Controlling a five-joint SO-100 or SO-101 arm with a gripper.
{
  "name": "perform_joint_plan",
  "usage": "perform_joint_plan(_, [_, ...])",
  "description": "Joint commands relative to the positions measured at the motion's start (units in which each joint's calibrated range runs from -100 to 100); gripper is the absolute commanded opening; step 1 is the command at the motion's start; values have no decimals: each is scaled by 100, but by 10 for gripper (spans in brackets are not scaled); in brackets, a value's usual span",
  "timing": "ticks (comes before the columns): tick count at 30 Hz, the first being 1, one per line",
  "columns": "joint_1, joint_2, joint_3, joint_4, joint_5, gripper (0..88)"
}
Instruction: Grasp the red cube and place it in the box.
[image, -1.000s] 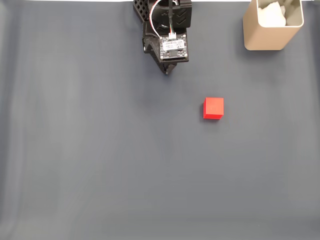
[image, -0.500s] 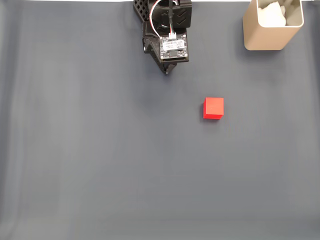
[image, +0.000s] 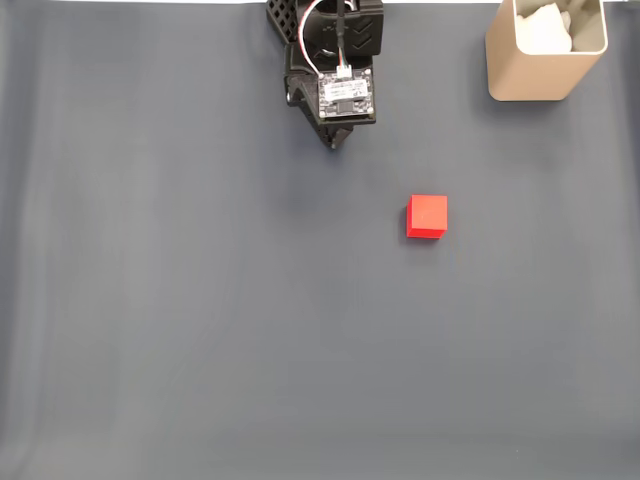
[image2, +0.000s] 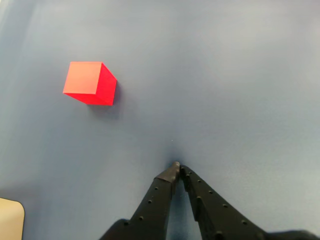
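Note:
The red cube (image: 427, 217) rests on the grey mat right of centre in the fixed view; the wrist view has the cube (image2: 90, 83) at upper left. My gripper (image: 333, 143) hangs at the top centre of the fixed view, up and to the left of the cube and apart from it. In the wrist view the gripper (image2: 177, 167) rises from the bottom edge, its black fingers meeting at the tips, shut on nothing. The beige box (image: 540, 70) stands in the top right corner of the fixed view; one corner of the box (image2: 10, 220) peeks in at the wrist view's bottom left.
Something white and crumpled (image: 545, 30) lies inside the box. The grey mat (image: 200, 320) stretches bare to the left and below the cube. A pale strip (image: 150, 2) runs along the mat's top edge.

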Motion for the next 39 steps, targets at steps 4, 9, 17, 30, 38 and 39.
perform_joint_plan(4, [19,9,55,97,147,6])
perform_joint_plan(9, [19,9,55,97,147,6])
perform_joint_plan(17, [-2,9,55,97,171,6])
perform_joint_plan(30, [-45,9,55,97,78,8])
perform_joint_plan(38, [47,9,55,106,195,2])
perform_joint_plan(39, [62,9,55,106,195,2])
